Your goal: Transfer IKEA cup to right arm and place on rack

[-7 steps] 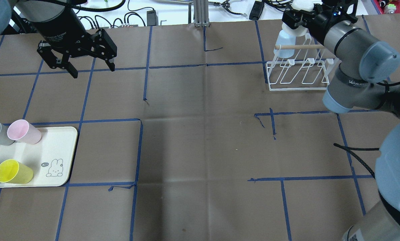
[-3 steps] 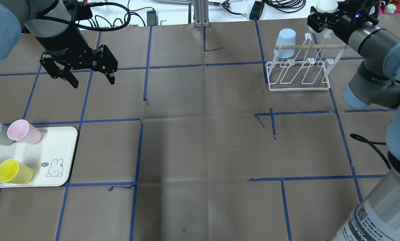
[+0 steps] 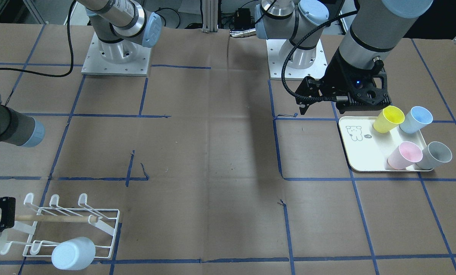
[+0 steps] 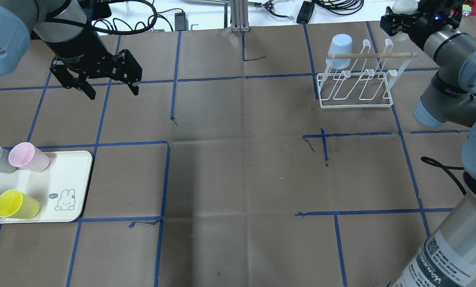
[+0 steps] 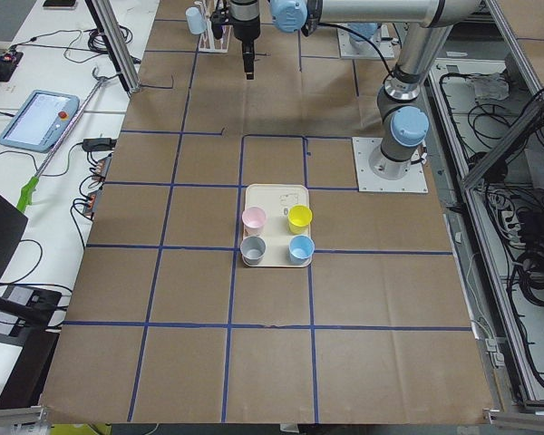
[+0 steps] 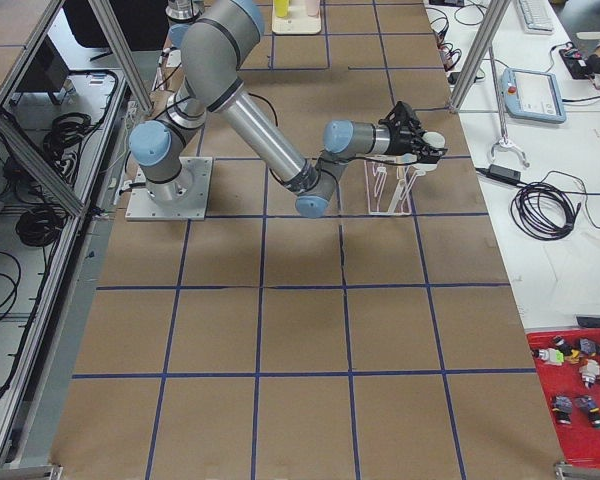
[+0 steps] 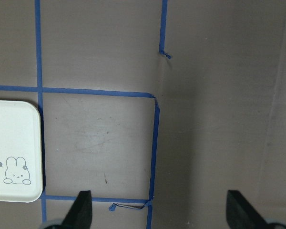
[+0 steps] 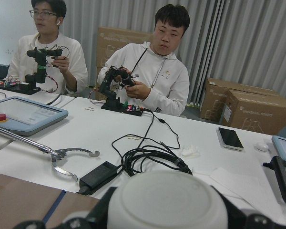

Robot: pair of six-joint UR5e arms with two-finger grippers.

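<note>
- Right gripper (image 4: 403,14): clamped on the white cup (image 8: 167,202). The wrist view shows a finger on each side of the cup and its round base facing the camera, so you can take it as on its side, long axis roughly level.
- The cup hangs above and beyond the rack (image 4: 355,85), past the rack's far row and off the end nearest the right arm. From the gripper, the rack lies back toward the robot and toward the robot's left.
- That is the relation your move turns on: come back and leftward, then down over a prong.
- The pale blue cup (image 4: 339,46) sits upturned on the far-row prong at the rack's other end. Every other prong looks free. The far-row one closest to the gripper seems the shortest reach.
- Watch the wooden rod (image 4: 371,55). It runs the length of the rack up high, and its tip points out toward the right arm. I judge the cup must drop on the far side of it, not through it.
- The table's far edge is close behind the rack, so you have little room that way.
- Left gripper (image 4: 113,92): jaws wide, empty, well apart across the table, above bare paper near the tray (image 4: 68,165). It won't get in your way.
</note>
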